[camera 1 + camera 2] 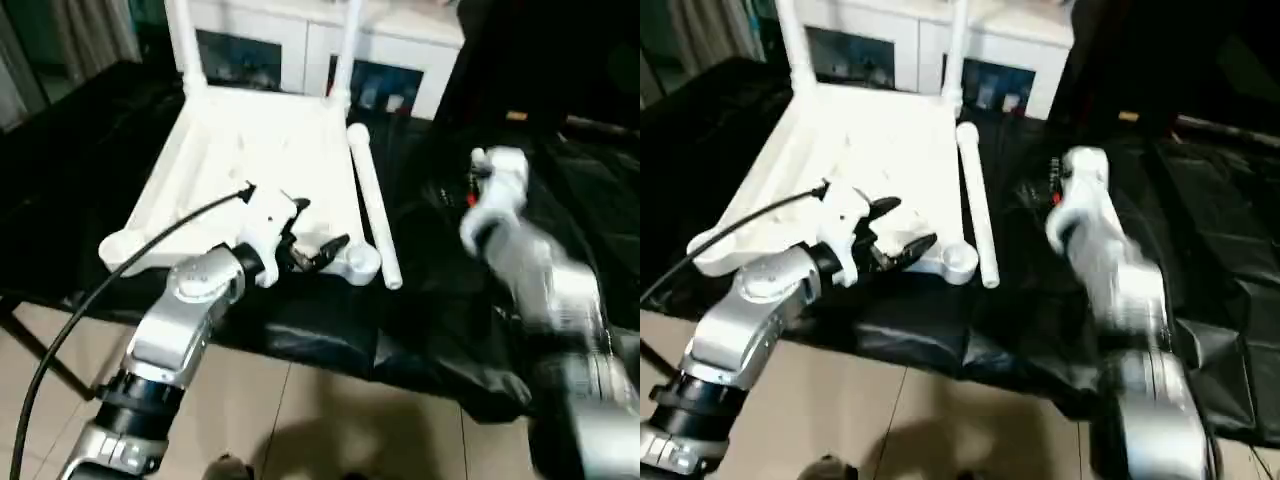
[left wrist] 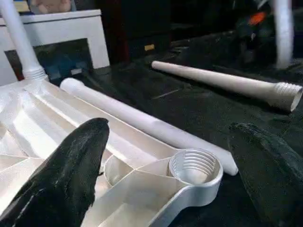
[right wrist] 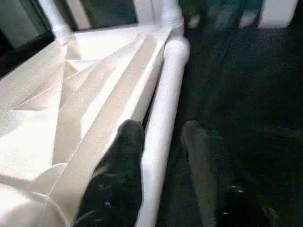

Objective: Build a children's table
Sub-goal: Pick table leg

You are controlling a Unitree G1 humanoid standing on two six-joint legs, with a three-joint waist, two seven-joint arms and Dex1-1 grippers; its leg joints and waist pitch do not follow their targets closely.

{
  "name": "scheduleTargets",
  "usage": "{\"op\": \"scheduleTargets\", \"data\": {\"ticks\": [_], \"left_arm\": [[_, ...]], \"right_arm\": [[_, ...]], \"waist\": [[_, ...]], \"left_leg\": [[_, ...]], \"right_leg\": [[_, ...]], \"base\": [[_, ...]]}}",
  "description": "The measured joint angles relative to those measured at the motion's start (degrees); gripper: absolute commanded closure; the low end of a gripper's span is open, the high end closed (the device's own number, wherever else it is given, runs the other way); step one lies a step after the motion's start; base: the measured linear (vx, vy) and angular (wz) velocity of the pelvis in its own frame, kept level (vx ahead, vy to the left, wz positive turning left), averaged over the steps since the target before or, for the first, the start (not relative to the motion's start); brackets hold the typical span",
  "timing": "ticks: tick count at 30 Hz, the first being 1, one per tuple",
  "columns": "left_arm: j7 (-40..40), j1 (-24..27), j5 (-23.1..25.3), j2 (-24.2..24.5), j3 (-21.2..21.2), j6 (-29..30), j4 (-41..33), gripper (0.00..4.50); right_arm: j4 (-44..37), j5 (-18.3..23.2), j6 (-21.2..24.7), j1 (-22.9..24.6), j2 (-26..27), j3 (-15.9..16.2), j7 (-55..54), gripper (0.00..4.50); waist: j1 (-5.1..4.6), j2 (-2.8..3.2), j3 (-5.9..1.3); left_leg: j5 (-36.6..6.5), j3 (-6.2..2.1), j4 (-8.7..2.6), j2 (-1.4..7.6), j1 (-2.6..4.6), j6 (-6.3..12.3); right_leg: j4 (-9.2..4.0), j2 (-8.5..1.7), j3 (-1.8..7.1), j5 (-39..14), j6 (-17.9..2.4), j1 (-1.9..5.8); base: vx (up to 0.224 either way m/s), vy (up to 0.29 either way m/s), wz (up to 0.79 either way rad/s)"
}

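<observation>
You have one table top (image 1: 250, 150) lying ribbed side up on the black work table (image 1: 450, 330). Two legs (image 1: 180, 40) stand upright in its far corner sockets. Two more lie loose: one leg (image 1: 373, 205) lies just beside the top's right edge, and a second leg (image 2: 227, 82), threaded end showing, lies well apart on the black cover. Two near sockets (image 2: 195, 168) are empty.

Your left gripper (image 1: 310, 235) hovers over the near right corner of the top, jaws spread wide, holding nothing. Your right gripper (image 3: 163, 142) is in the air to the right of the loose leg beside the top, not closed on it.
</observation>
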Motion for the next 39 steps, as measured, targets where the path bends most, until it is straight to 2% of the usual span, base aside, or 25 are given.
{"op": "scheduleTargets", "data": {"ticks": [6,9,11,13,16,20,26,29,34,39], "left_arm": [[0.64,1.39,1.14,0.68,-0.18,0.03,-1.97,0.0],[1.32,2.42,1.78,0.56,-0.64,0.37,-3.06,0.0],[1.36,3.41,1.95,0.36,-1.15,0.73,-4.51,0.0],[1.4,3.88,2.19,0.44,-1.2,0.91,-4.88,0.0],[1.8,3.97,2.26,0.47,-1.17,1.26,-4.91,0.0],[1.65,4.03,2.87,0.85,-1.89,1.4,-5.54,0.0],[1.11,4.08,3.3,1.02,-2.65,1.98,-6.09,0.0],[1.1,4.07,3.4,1.02,-2.78,1.98,-6.09,0.0],[1.14,4.1,3.52,1.07,-3.07,2.05,-6.18,0.0],[0.47,5.02,3.29,1.04,-3.37,2.92,-8.03,0.0]], "right_arm": [[15.44,-2.11,-1.15,-7.74,-0.15,0.34,0.92,2.2],[20.25,-3.59,-1.73,-10.81,-0.3,1.52,3.44,1.9],[22.42,-4.78,-1.87,-11.62,-0.29,2.84,5.03,1.84],[23.3,-5.85,-2.26,-11.61,-0.24,3.96,5.66,1.56],[24.87,-8.81,-3.06,-11.61,-0.24,6.77,5.53,1.42],[28.15,-13.71,-3.75,-11.55,-0.24,10.24,4.11,1.42],[28.96,-15.94,-2.61,-12.81,-0.24,11.87,1.13,1.42],[29.53,-15.52,0.25,-12.95,-0.22,10.76,1.05,1.42],[31.79,-15.26,3.11,-12.68,-0.15,9.74,1.95,1.86],[31.87,-13.41,4.22,-12.65,0.09,7.17,2.41,2.32]], "waist": [[-0.13,-0.08,0.04],[-0.16,-0.76,0.01],[-0.22,-1.08,-0.03],[-0.12,-1.16,-0.03],[-0.04,-1.17,-0.04],[-0.14,-1.17,-0.02],[-1.16,-1.17,-0.03],[-1.32,-1.22,-0.06],[-1.27,-1.22,-0.06],[-1.22,-1.19,-0.06]], "left_leg": [[0.09,0.09,0.18,0.0,-0.34,0.13],[0.09,0.11,0.13,0.03,-0.4,0.14],[0.09,0.11,0.14,0.02,-0.43,0.14],[0.09,0.12,0.16,0.01,-0.47,0.14],[0.09,0.13,0.16,0.0,-0.47,0.14],[0.09,0.12,0.14,0.0,-0.48,0.13],[0.09,0.09,0.13,0.0,-0.43,0.13],[0.09,0.08,0.13,0.0,-0.41,0.13],[0.09,0.09,0.13,0.0,-0.49,0.13],[0.09,0.1,0.12,0.0,-0.5,0.13]], "right_leg": [[0.22,-0.1,0.05,-0.04,-0.01,-0.3],[0.25,-0.09,0.03,-0.11,0.0,-0.41],[0.24,-0.09,0.04,-0.15,0.01,-0.43],[0.21,-0.11,0.05,-0.16,0.03,-0.43],[0.21,-0.14,0.05,-0.16,0.03,-0.42],[0.23,-0.13,0.05,-0.17,0.05,-0.48],[0.28,-0.12,0.04,-0.17,0.05,-0.49],[0.28,-0.12,0.03,-0.17,0.05,-0.48],[0.33,-0.12,0.04,-0.17,0.04,-0.57],[0.35,-0.12,0.05,-0.16,0.02,-0.63]], "base": [[0.0,0.0,0.0],[0.0,0.0,0.0],[0.0,0.0,0.0],[0.0,0.0,0.0],[0.0,0.0,0.0],[0.0,0.0,0.0],[0.0,0.0,0.0],[0.0,0.0,0.0],[0.0,0.0,0.0],[0.0,0.0,0.0]]}}
